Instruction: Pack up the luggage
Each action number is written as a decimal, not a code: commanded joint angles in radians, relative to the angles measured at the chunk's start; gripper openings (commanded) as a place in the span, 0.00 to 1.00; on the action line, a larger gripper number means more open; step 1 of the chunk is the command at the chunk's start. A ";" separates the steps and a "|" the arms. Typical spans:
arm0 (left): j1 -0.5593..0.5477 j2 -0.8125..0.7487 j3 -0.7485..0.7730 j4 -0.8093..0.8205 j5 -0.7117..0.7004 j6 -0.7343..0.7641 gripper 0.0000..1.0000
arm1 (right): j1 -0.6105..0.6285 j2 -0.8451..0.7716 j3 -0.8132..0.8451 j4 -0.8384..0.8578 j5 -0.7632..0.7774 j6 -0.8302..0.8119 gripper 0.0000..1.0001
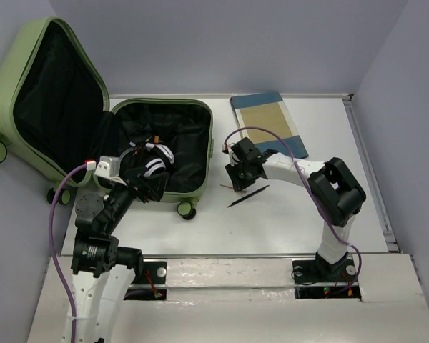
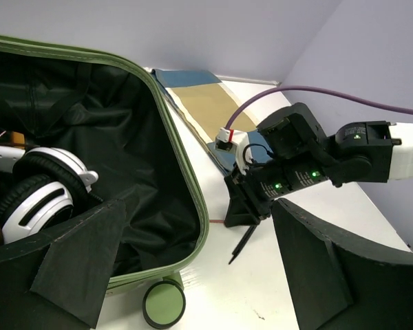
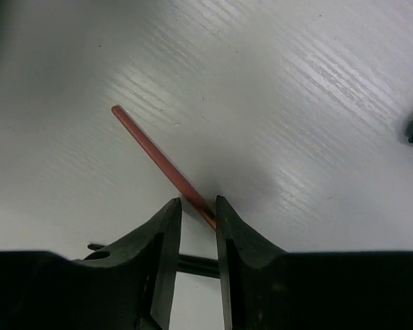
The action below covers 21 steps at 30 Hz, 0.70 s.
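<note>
Light-green luggage (image 1: 93, 107) lies open left of the notebook (image 1: 268, 125), headphones (image 2: 45, 189) already inside. Right end effector (image 3: 198, 213) is narrowed around a red pencil (image 3: 155, 155); black pen (image 1: 247, 196) still on the surface (image 1: 286, 221). Left end effector (image 2: 193, 275) gapes wide, empty

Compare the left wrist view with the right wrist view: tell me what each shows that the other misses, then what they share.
Only the left wrist view shows the open luggage with white headphones inside, a caster wheel, the blue-and-tan book, and the whole right gripper from outside.

Only the right wrist view shows up close that the thin red stick runs between the right gripper's fingertips, which stand narrowly apart around it.

Both show the white table, the red stick and a black stick beside it.
</note>
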 commanded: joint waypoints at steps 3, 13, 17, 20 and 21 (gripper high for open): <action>0.007 0.010 0.004 0.048 0.035 -0.009 0.99 | 0.015 0.066 0.062 0.009 0.159 0.029 0.24; 0.007 0.002 0.004 0.047 0.031 -0.009 0.99 | 0.015 0.123 0.077 0.030 0.222 0.055 0.13; 0.007 0.001 0.004 0.045 0.031 -0.009 0.99 | 0.015 0.079 0.062 0.049 0.294 0.083 0.07; 0.007 -0.001 0.004 0.047 0.031 -0.009 0.99 | 0.015 -0.016 0.065 0.055 0.321 0.106 0.07; 0.007 -0.001 0.004 0.045 0.031 -0.009 0.99 | 0.015 -0.047 0.071 0.055 0.323 0.121 0.07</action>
